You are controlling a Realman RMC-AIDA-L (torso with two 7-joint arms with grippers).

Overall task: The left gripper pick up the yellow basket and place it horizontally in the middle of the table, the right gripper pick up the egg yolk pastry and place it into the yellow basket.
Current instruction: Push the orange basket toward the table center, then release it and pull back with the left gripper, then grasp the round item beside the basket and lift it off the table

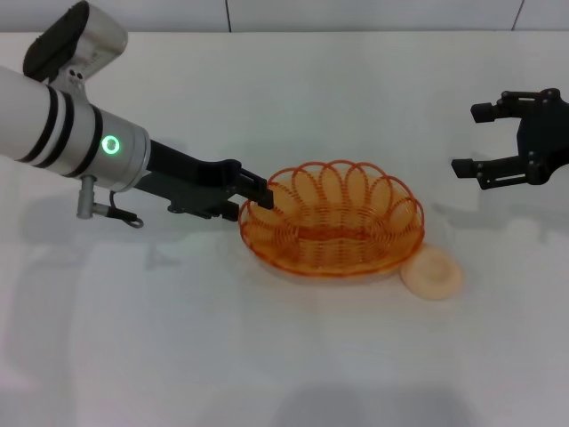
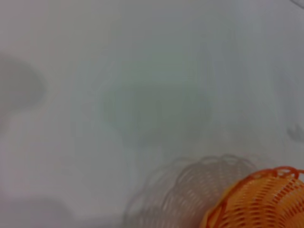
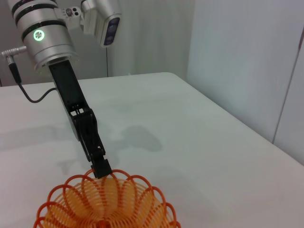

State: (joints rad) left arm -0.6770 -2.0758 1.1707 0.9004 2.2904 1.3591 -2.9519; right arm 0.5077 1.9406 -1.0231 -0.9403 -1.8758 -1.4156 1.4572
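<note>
The yellow basket (image 1: 333, 222) is oval, orange-yellow wire, near the middle of the white table (image 1: 267, 356). My left gripper (image 1: 258, 200) is partly open at the rim at the basket's left end. In the left wrist view the basket (image 2: 259, 202) casts a shadow set apart from it, so it seems slightly raised. The right wrist view shows the basket (image 3: 107, 204) with the left gripper (image 3: 101, 167) on its rim. The egg yolk pastry (image 1: 432, 272) lies on the table, against the basket's front right edge. My right gripper (image 1: 471, 140) is open and empty, above the table at the right.
The table's far edge meets a pale wall at the back. Bare tabletop lies in front of the basket and to its far side.
</note>
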